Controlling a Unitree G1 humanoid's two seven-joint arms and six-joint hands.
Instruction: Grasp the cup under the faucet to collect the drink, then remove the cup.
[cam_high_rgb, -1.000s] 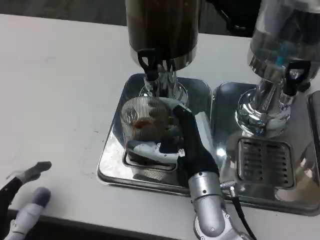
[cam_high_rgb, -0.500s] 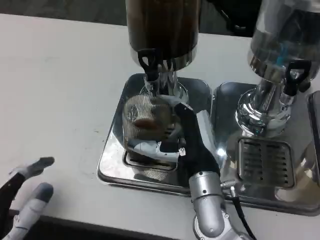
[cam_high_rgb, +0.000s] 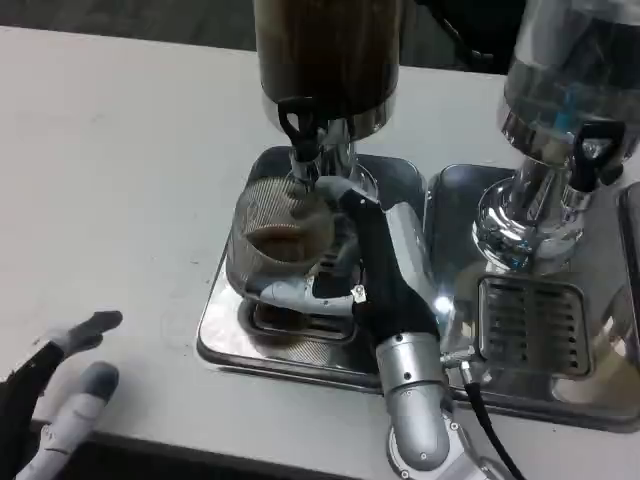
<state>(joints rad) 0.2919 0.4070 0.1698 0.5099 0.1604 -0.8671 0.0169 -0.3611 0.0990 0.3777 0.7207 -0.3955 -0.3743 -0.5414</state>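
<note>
Head view. The right hand (cam_high_rgb: 345, 270) is gripping the cup (cam_high_rgb: 280, 240), a clear ribbed glass, with its dark fingers wrapping the cup's 3 o'clock side and a white finger (cam_high_rgb: 290, 295) crossing its lower front. The cup is sitting directly under the faucet (cam_high_rgb: 300, 135) of the dark drink dispenser (cam_high_rgb: 325, 55), which is standing at 12 o'clock from it; brown liquid is showing inside the cup. Whether liquid is flowing from the faucet cannot be told. The cup is positioned above the drip tray (cam_high_rgb: 225, 320), a shiny metal pan resting on the white surface (cam_high_rgb: 110, 170). At 3 o'clock from this tray, a second tray (cam_high_rgb: 530, 395) with a slotted grille is carrying a second dispenser (cam_high_rgb: 565, 90) with its own black tap. The left hand (cam_high_rgb: 60, 400) is lying at 8 o'clock from the cup, well apart from it, near the surface's front edge, its fingers spread and holding nothing.
</note>
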